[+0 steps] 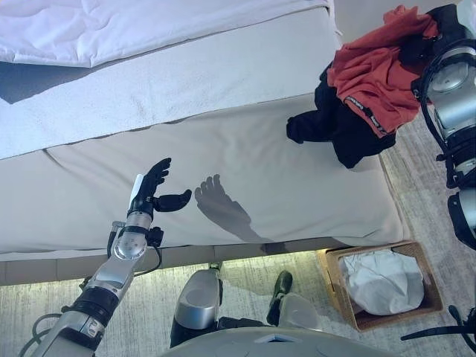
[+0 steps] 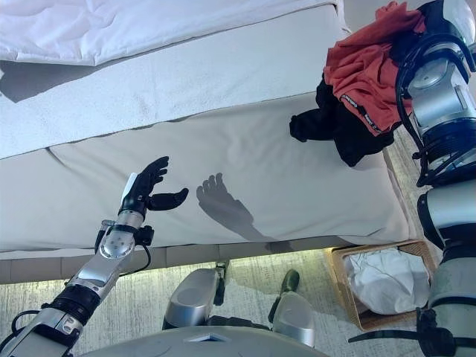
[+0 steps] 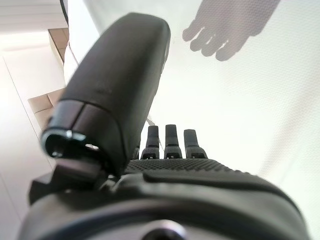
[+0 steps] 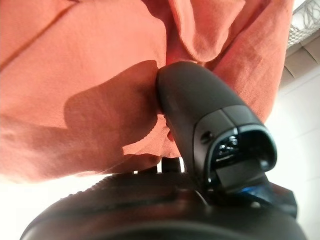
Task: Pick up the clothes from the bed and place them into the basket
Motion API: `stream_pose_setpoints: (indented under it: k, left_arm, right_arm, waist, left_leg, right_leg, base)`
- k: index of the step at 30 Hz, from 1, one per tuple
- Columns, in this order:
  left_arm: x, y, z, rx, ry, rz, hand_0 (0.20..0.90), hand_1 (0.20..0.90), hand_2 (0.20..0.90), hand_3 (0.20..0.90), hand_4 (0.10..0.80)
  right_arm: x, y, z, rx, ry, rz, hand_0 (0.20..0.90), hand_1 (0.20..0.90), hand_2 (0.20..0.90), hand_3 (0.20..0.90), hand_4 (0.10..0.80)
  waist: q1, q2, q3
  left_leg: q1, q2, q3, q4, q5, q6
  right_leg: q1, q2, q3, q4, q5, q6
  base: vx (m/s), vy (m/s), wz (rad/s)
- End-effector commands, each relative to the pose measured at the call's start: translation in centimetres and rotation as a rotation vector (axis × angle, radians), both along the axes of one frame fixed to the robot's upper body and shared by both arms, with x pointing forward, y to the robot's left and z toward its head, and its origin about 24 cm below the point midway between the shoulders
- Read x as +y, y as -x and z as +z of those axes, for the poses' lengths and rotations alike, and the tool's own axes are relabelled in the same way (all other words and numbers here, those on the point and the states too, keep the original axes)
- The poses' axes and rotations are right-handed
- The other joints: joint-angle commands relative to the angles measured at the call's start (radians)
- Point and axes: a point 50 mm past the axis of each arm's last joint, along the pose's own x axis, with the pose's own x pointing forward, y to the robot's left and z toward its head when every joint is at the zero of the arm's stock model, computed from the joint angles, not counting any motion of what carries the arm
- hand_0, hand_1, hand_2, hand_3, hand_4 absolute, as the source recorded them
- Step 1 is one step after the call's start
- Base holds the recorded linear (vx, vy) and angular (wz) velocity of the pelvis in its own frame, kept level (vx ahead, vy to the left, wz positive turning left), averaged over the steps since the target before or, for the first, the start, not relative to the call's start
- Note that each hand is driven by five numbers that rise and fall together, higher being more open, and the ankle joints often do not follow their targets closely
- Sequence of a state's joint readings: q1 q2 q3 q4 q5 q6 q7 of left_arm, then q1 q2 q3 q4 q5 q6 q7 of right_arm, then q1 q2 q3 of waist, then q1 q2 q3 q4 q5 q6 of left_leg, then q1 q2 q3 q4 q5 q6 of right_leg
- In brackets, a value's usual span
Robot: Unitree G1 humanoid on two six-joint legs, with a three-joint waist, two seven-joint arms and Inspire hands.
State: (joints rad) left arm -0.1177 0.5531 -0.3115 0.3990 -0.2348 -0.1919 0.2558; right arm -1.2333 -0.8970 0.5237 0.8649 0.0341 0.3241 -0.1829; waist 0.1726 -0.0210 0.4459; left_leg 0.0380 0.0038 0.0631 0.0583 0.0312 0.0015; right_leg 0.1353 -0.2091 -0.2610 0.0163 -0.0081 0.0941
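My right hand (image 1: 415, 49) is up at the bed's far right corner, shut on a red garment (image 1: 375, 71). A black garment (image 1: 335, 123) hangs bunched under the red one, with its lower end on the bed (image 1: 260, 171). In the right wrist view my thumb (image 4: 200, 110) presses into the red cloth (image 4: 75, 75). My left hand (image 1: 152, 190) is open and empty, held above the bed's near edge on the left; its straight fingers (image 3: 172, 140) show in the left wrist view. The wicker basket (image 1: 428, 271) stands on the floor by the bed's near right corner.
A white cloth (image 1: 383, 281) lies in the basket. A white duvet (image 1: 111, 26) is folded back at the far side of the bed. A pale rug (image 1: 44, 297) covers the floor along the bed's near edge.
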Motion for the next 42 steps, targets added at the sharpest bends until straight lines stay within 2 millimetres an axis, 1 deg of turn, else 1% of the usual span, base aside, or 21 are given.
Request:
stream_pose_setpoints:
  k: [1, 5, 6, 9, 10, 11, 15, 21, 25, 29, 34, 39, 42]
  left_arm:
    - [-1.0, 1.5, -1.1, -0.009, 0.002, -0.036, 0.900, 0.900, 0.900, 0.900, 0.800]
    - [-1.1, 1.2, -0.7, -0.025, 0.011, -0.038, 0.900, 0.900, 0.900, 0.900, 0.800]
    - [-1.3, 1.0, -0.6, -0.032, 0.015, -0.042, 0.900, 0.900, 0.900, 0.900, 0.800]
    - [-1.4, 0.8, -0.4, -0.036, 0.020, -0.048, 0.900, 0.900, 0.900, 0.900, 0.800]
    - [-1.4, 0.8, -0.4, -0.036, 0.021, -0.049, 0.900, 0.900, 0.900, 0.900, 0.800]
    - [-1.5, 0.8, -0.4, -0.037, 0.022, -0.050, 0.900, 0.900, 0.900, 0.900, 0.800]
    - [-1.5, 0.7, -0.4, -0.039, 0.023, -0.043, 0.900, 0.900, 0.900, 0.900, 0.800]
    - [-1.3, 0.7, -0.2, -0.035, 0.016, -0.052, 0.900, 0.900, 0.900, 0.900, 0.800]
    - [-1.3, 0.9, -0.2, -0.030, 0.012, -0.055, 0.900, 0.900, 0.900, 0.900, 0.800]
    - [-1.5, 0.6, -0.1, -0.035, 0.009, -0.056, 0.900, 0.900, 0.900, 0.900, 0.800]
    - [-1.4, 0.5, 0.0, -0.043, 0.007, -0.058, 0.900, 0.900, 0.900, 0.900, 0.800]
    - [-1.5, 0.4, 0.1, -0.050, 0.011, -0.058, 0.900, 0.900, 0.900, 0.900, 0.800]
    - [-1.8, 0.3, 0.3, -0.062, 0.020, -0.061, 0.900, 0.900, 0.900, 0.900, 0.800]
  right_arm:
    - [0.8, 0.3, 2.2, -0.097, 0.142, 0.056, 0.300, 0.300, 0.300, 0.200, 0.100]
    - [1.4, -0.1, 1.9, -0.075, 0.144, 0.086, 0.300, 0.300, 0.300, 0.200, 0.100]
    - [2.0, -0.4, 1.4, -0.062, 0.154, 0.106, 0.300, 0.300, 0.300, 0.200, 0.100]
    - [2.8, -0.9, 0.3, -0.007, 0.176, 0.136, 0.300, 0.300, 0.300, 0.200, 0.100]
    - [3.0, -1.0, 0.0, 0.009, 0.180, 0.143, 0.436, 0.436, 0.436, 0.359, 0.259]
    - [3.2, -1.2, -0.3, 0.024, 0.181, 0.150, 0.900, 0.900, 0.900, 0.900, 0.800]
    - [3.7, -1.6, -1.6, 0.057, 0.170, 0.172, 0.900, 0.900, 0.900, 0.900, 0.800]
    - [3.9, -1.9, -2.3, 0.096, 0.161, 0.194, 0.900, 0.900, 0.900, 0.900, 0.800]
    - [3.5, -1.7, -3.0, 0.147, 0.171, 0.186, 0.900, 0.900, 0.900, 0.900, 0.800]
    - [2.9, -1.6, -3.4, 0.169, 0.179, 0.162, 0.900, 0.900, 0.900, 0.900, 0.800]
    - [2.8, -1.7, -3.4, 0.183, 0.199, 0.154, 0.900, 0.900, 0.900, 0.900, 0.800]
    - [3.2, -1.9, -4.0, 0.201, 0.212, 0.171, 0.900, 0.900, 0.900, 0.900, 0.800]
    - [3.6, -2.0, -4.3, 0.223, 0.250, 0.178, 0.900, 0.900, 0.900, 0.900, 0.800]
  waist:
    - [0.031, 0.004, -0.224]
    - [0.039, 0.007, -0.213]
    - [0.046, 0.009, -0.206]
    - [0.057, 0.013, -0.195]
    - [0.059, 0.014, -0.192]
    - [0.061, 0.015, -0.190]
    - [0.073, 0.018, -0.184]
    - [0.084, 0.012, -0.187]
    - [0.082, 0.006, -0.194]
    - [0.081, 0.004, -0.189]
    - [0.084, 0.010, -0.174]
    - [0.086, 0.018, -0.165]
    - [0.089, 0.028, -0.155]
  left_leg:
    - [-0.017, 0.058, -0.008, 0.004, -0.062, -0.034]
    - [-0.030, 0.053, -0.020, 0.003, -0.058, -0.036]
    - [-0.038, 0.052, -0.025, 0.005, -0.056, -0.037]
    - [-0.048, 0.050, -0.034, 0.009, -0.054, -0.037]
    - [-0.049, 0.050, -0.035, 0.008, -0.052, -0.037]
    - [-0.051, 0.050, -0.037, 0.008, -0.051, -0.037]
    - [-0.051, 0.053, -0.044, -0.005, -0.042, -0.038]
    - [-0.047, 0.054, -0.050, -0.015, -0.037, -0.039]
    - [-0.037, 0.056, -0.048, -0.024, -0.035, -0.038]
    - [-0.043, 0.059, -0.046, -0.023, -0.033, -0.038]
    - [-0.053, 0.059, -0.051, -0.026, -0.028, -0.039]
    - [-0.060, 0.057, -0.058, -0.023, -0.027, -0.039]
    - [-0.070, 0.051, -0.067, -0.009, -0.030, -0.038]
  right_leg:
    - [-0.062, -0.032, -0.031, 0.091, -0.013, -0.010]
    - [-0.068, -0.036, -0.036, 0.091, -0.014, -0.010]
    - [-0.072, -0.039, -0.042, 0.093, -0.014, -0.010]
    - [-0.076, -0.043, -0.052, 0.096, -0.015, -0.011]
    - [-0.077, -0.043, -0.054, 0.096, -0.015, -0.011]
    - [-0.077, -0.043, -0.056, 0.096, -0.014, -0.011]
    - [-0.070, -0.044, -0.064, 0.084, -0.010, -0.011]
    - [-0.060, -0.044, -0.073, 0.078, -0.005, -0.009]
    - [-0.056, -0.040, -0.072, 0.078, -0.005, -0.007]
    - [-0.063, -0.038, -0.069, 0.080, -0.006, -0.007]
    - [-0.074, -0.037, -0.070, 0.078, -0.006, -0.006]
    - [-0.083, -0.039, -0.071, 0.086, -0.009, -0.007]
    - [-0.094, -0.044, -0.074, 0.105, -0.018, -0.010]
  base:
    - [0.000, 0.000, 0.00]
    - [-0.038, 0.027, 0.09]
    - [-0.056, 0.019, 0.14]
    - [-0.036, 0.016, 0.07]
    - [-0.016, 0.012, 0.11]
    - [-0.015, 0.016, 0.11]
    - [-0.005, 0.009, 0.12]
    - [0.004, -0.003, 0.05]
    - [0.039, -0.008, 0.06]
    - [0.008, -0.004, 0.01]
    - [0.000, 0.000, 0.00]
    - [-0.005, -0.002, -0.01]
    - [0.026, 0.025, 0.00]
